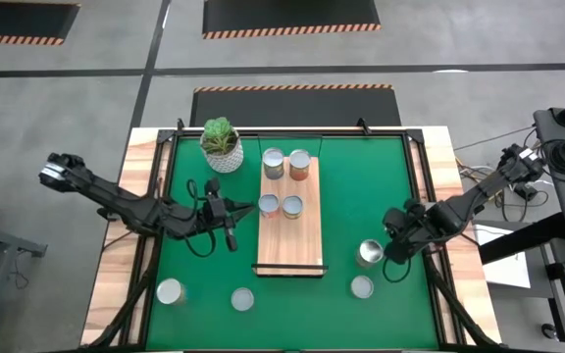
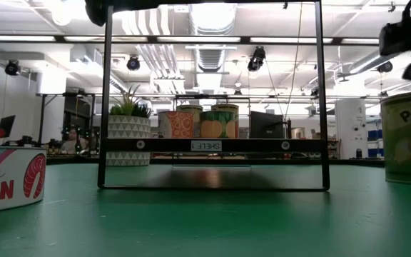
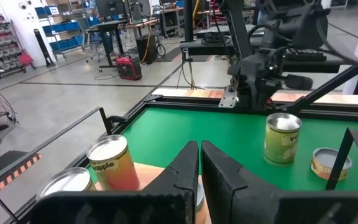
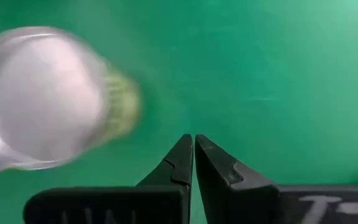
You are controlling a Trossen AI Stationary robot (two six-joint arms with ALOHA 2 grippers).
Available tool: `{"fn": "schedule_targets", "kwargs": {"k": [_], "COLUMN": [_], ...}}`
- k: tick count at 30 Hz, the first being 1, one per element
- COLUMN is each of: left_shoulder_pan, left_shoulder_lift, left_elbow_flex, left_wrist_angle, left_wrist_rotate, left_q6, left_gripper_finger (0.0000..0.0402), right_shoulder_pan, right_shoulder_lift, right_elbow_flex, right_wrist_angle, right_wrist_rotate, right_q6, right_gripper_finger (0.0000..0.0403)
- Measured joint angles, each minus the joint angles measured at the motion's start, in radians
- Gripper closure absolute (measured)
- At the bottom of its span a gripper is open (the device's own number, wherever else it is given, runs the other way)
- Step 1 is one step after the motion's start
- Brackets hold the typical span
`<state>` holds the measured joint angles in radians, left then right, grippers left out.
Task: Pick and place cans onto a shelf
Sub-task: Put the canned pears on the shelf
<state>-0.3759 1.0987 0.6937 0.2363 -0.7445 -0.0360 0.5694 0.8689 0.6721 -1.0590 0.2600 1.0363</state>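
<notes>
Green-labelled can point(image 1: 369, 253) sits beside my right gripper point(image 1: 392, 257), fingers pinched together and empty, presumably approaching; left gripper point(image 1: 231, 238), likewise closed, waits by the shelf point(image 1: 289, 235).

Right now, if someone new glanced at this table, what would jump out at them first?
Probably the wooden shelf in the middle of the green mat, with four cans clustered at its far end. Next, the potted plant at the mat's far left corner, then the right claw, shut, beside a loose can.
</notes>
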Motion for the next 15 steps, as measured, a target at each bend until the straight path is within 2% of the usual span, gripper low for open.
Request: {"fn": "schedule_targets", "kwargs": {"k": [7,15], "left_shoulder_pan": [0.000,0.000], "left_shoulder_lift": [0.024,0.025], "left_elbow_flex": [0.000,0.000], "left_wrist_angle": [0.003,0.009], "left_wrist_rotate": [0.000,0.000], "left_q6": [0.000,0.000], "left_gripper_finger": [0.0402,0.0402], "right_shoulder_pan": [0.001,0.002], "right_shoulder_lift": [-0.012,0.007], "right_elbow_flex": [-0.056,-0.056], "right_wrist_angle": [0.263,0.407], "right_wrist_rotate": [-0.093,-0.174], "right_q6": [-0.057,-0.068], "right_gripper_finger": [0.0394,0.0394]}}
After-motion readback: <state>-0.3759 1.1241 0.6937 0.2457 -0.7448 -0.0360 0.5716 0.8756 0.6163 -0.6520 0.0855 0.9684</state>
